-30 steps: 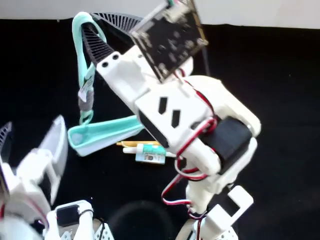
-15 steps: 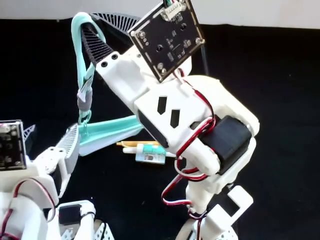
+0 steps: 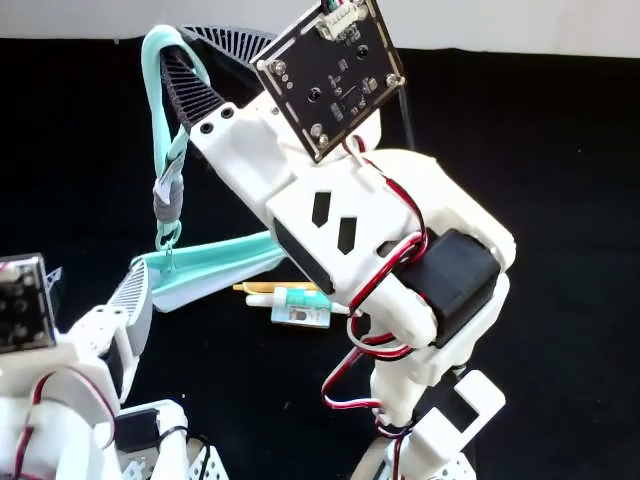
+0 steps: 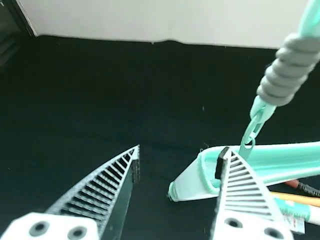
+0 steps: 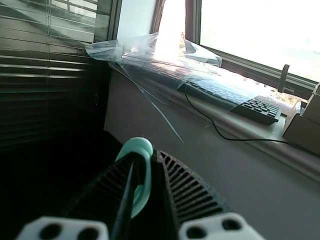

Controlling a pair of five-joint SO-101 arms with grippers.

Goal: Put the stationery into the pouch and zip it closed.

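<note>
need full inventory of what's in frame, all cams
pouch: 1, teal, lying on the table
strap: 1, teal with a grey sleeve, rising from the pouch
stationery: at least 2 pieces, yellow and white-teal, on the table beside the pouch
table: 1, black
keyboard: 1, black, on the window ledge
left gripper: 1, white and black, open at the pouch's end
right gripper: 1, white and black, shut on the strap, above the table
</note>
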